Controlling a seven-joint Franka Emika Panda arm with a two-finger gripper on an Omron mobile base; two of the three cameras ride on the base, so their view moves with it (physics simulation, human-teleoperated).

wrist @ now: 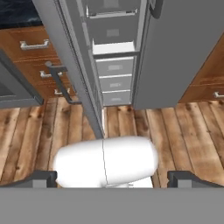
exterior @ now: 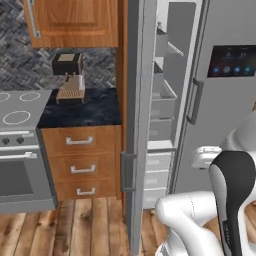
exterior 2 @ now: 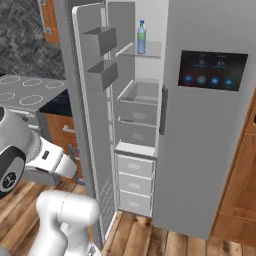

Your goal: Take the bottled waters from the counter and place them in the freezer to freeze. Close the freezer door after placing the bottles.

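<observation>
The bottled waters are what I am after, and one of them, the clear bluish-green bottle [exterior 2: 141, 37], stands upright on the top glass shelf [exterior 2: 150, 50] inside the freezer [exterior 2: 145, 95]; the stouter white one I cannot find, neither on the counter [exterior: 82, 110] nor on any shelf I can see, so I cannot tell where it is; only a small coffee machine [exterior: 68, 77] stands on the black stone. My gripper [wrist: 112, 178] looks down at the wooden floor [wrist: 144, 122] in front of the appliance, its two fingertips [wrist: 41, 178] spread wide apart with nothing between them; it holds nothing.

The freezer door [exterior 2: 92, 125] hangs open, swung out between me and the drawers [exterior: 80, 167], edge-on in the left base view; that is where trouble could come from. If I reach towards the counter, my arm could strike the door's edge or its handle [wrist: 61, 83]; if I push the door shut carelessly, a hard swing might jar the shelf and tip the tall, narrow bottle; and closing it with the second bottle unaccounted for would leave the job half done, as I judge it.

The bottle on the shelf is high up and well apart from my hand, which hangs high above the base of my own arm.
</observation>
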